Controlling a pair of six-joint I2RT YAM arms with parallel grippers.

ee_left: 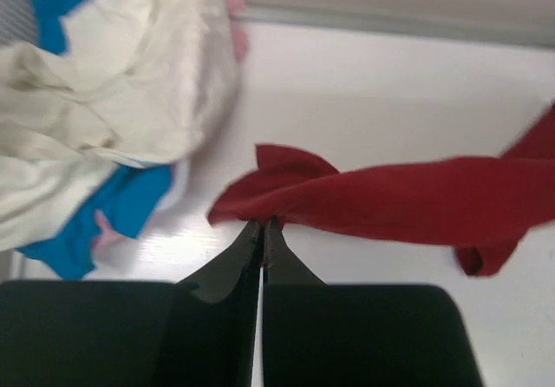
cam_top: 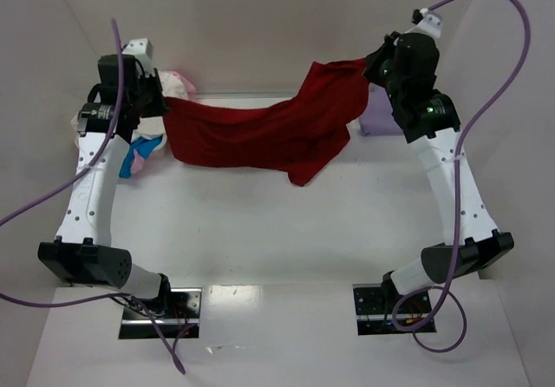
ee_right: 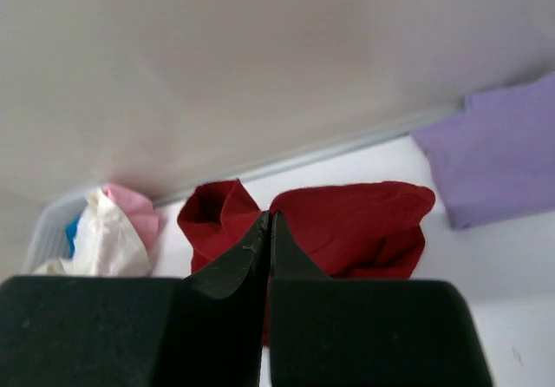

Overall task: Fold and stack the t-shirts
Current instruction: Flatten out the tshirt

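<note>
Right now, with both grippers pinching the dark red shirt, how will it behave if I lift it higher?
Probably very floppy: the dark red shirt sags between the left gripper and right gripper. Likely light, since small pinches of cloth carry it. It may drag on the table, as a loose corner dangles below the rest.

I have the stretched t-shirt slung between my left gripper at far left and my right gripper at far right, above the table. Left of it, a pile of t-shirts sits in the basket. A folded t-shirt lies far right on the table, under my right arm.
</note>
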